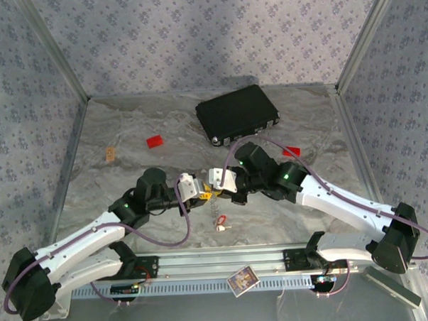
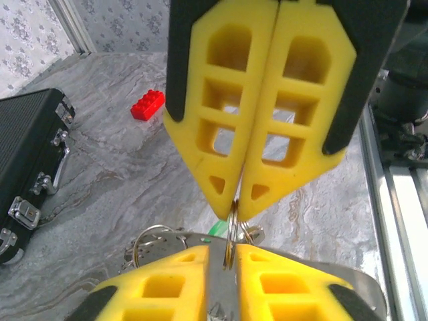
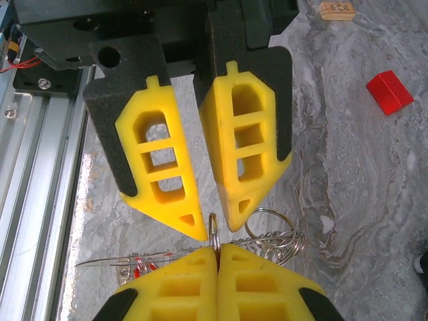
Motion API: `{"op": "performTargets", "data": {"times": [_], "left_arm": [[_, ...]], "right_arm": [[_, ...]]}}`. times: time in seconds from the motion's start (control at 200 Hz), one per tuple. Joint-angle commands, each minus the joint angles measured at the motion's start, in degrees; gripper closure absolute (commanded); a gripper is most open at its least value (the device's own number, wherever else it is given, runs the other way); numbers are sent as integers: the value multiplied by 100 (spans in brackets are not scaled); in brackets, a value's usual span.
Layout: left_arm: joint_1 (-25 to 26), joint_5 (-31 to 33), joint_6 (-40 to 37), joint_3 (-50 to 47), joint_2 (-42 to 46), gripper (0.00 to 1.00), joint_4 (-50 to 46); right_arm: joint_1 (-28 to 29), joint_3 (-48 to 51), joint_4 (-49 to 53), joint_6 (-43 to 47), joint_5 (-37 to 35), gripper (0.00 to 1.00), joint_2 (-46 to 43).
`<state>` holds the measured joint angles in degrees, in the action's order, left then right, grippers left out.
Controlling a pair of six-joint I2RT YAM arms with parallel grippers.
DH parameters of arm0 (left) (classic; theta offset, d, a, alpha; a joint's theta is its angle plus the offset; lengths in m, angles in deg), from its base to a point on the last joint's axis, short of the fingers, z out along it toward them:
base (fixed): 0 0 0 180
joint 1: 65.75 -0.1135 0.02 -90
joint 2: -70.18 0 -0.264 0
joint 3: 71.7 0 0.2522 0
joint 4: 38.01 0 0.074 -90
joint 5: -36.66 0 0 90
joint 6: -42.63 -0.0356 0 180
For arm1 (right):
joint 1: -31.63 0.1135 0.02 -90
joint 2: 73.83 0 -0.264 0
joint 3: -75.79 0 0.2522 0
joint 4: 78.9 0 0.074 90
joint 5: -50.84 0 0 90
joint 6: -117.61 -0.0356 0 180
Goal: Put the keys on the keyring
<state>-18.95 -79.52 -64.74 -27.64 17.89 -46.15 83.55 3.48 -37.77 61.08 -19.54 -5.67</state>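
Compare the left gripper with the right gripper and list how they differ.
The left gripper has its jaws apart; the right gripper has them pressed together. The right gripper pinches the keyring at its tips; the left gripper only straddles it, apparently not clamped. In the top view the left gripper reaches in from the left, the right gripper from the right. Both are yellow, latticed and meet tip to tip.

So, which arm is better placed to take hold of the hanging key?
Left, probably. The right claw is shut on the keyring and is the one holding it; the left claw is open, gripping nothing, and the red-tagged key hangs well below both.
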Motion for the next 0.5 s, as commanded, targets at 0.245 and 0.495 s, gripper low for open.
{"op": "performTargets", "data": {"times": [0.245, 0.495], "left_arm": [[-88, -245, 296, -64, -24, 100, 582], [-86, -225, 784, -734, -22, 100, 1936]], "right_arm": [[-142, 128, -386, -276, 369, 75, -201], [-823, 1057, -1185, -863, 1118, 68, -833]]}}
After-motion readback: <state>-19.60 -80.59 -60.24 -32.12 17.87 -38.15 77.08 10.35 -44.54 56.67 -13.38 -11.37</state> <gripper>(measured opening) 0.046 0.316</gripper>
